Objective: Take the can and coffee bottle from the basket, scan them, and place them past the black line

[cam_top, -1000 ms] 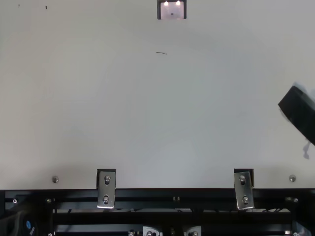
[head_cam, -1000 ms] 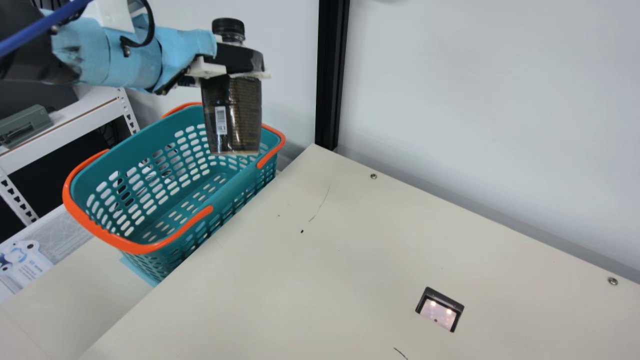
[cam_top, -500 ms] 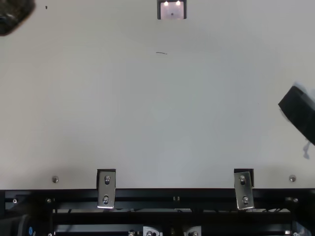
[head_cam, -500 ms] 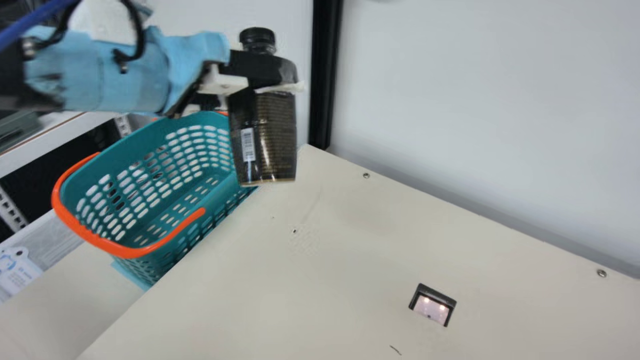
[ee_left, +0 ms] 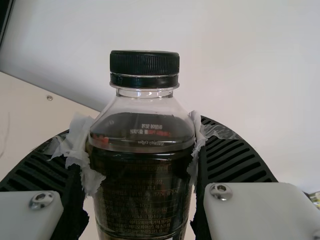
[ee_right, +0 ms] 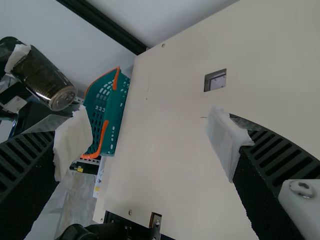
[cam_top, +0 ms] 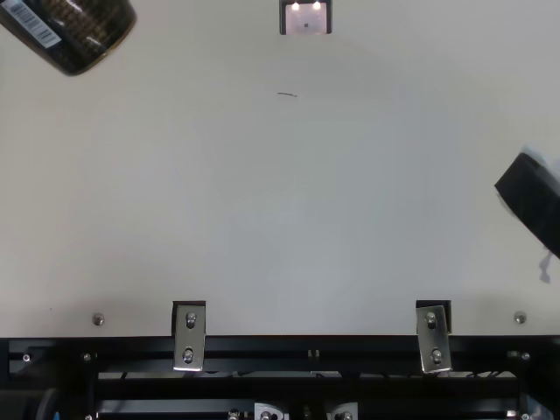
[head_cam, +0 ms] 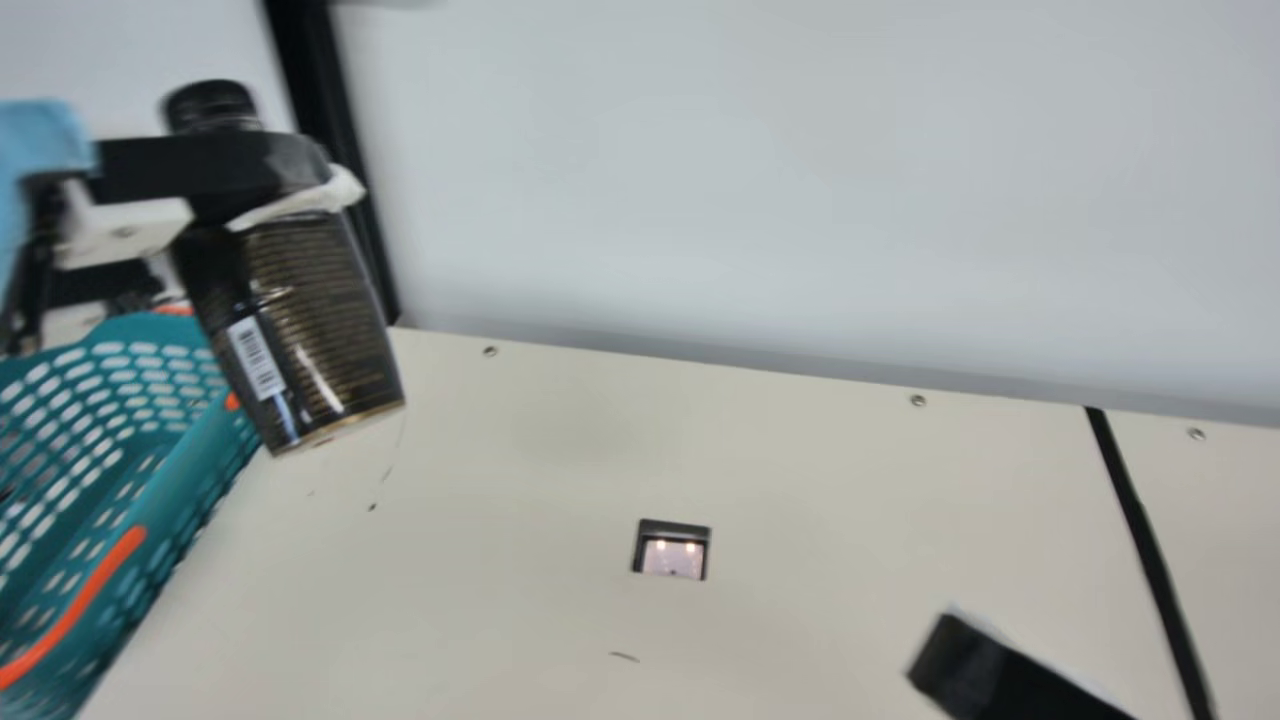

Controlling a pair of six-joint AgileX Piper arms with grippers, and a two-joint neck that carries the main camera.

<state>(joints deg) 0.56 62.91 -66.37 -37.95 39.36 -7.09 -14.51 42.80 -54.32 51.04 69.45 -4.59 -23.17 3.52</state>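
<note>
Left gripper [head_cam: 285, 190]: jaws closed on the coffee bottle [head_cam: 325, 320] — one ribbed finger against each side, below the cap. Bottle is held tilted above the table [head_cam: 800, 480], near the basket [head_cam: 175, 475]. Right gripper [head_cam: 955, 660]: jaws parted. Scanner [head_cam: 672, 556] lies between basket and black line [head_cam: 1150, 550].
</note>
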